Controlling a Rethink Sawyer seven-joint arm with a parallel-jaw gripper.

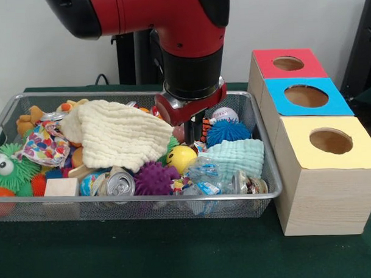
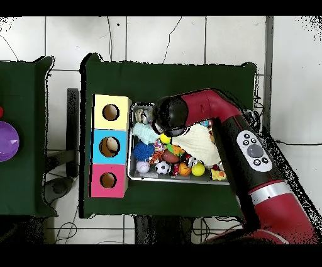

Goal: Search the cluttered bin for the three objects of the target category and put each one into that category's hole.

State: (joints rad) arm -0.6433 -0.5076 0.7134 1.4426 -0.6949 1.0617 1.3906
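At the near right of the bin, a crumpled clear bottle lies just beside a purple spiky ball and near a silver can. The thin plastic may slip or crush when pressed, I think. Farther in, the gripper hangs low behind a yellow ball, so it risks catching a toy or the cream cloth instead. Its fingers are together. Other bottles may hide under the cloths. The blue-panelled hole waits at the far right, outside the bin.
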